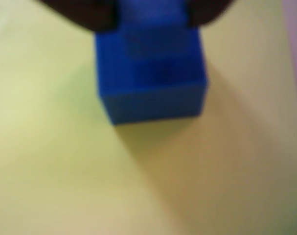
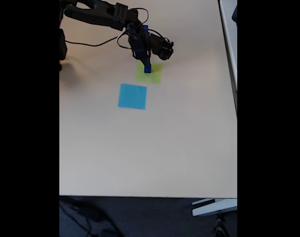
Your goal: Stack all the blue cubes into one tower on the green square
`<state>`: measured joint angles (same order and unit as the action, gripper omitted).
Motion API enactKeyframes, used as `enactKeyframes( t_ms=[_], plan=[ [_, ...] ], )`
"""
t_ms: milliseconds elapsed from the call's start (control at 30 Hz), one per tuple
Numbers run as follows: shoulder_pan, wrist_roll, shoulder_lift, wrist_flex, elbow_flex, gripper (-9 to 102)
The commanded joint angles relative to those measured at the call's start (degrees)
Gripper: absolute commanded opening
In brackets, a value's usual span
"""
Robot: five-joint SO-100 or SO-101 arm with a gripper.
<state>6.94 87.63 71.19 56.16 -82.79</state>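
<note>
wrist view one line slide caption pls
Blurred close-up of stacked dark blue cubes on the lime-green paper square, the dark hand just above.

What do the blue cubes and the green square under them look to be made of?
The blue cubes look like hard plastic, probably matte: uniform saturated colour, crisp straight edges, no glare, though the wrist view is blurred. The green square looks like thin matte paper or card: it lies flat on the table with no visible thickness.

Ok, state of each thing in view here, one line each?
Blue cubes: stacked on the green square, a smaller one on top of the large one.
Gripper: down at the stack, fingers either side of the top cube; gripping it.
Green square: flat on the table, bearing the stack.
Light-blue square: flat, bare.
</note>
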Motion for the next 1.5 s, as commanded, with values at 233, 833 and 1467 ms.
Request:
enactKeyframes(
  t_ms=[233,833,1467],
  plan=[
    [-0.3,0.0,4.4,-0.8,1.2,2],
    [-0.3,0.0,4.1,-1.3,1.1,8],
    [-2.5,-5.5,8.4,-4.1,15.3,14]
  ],
)
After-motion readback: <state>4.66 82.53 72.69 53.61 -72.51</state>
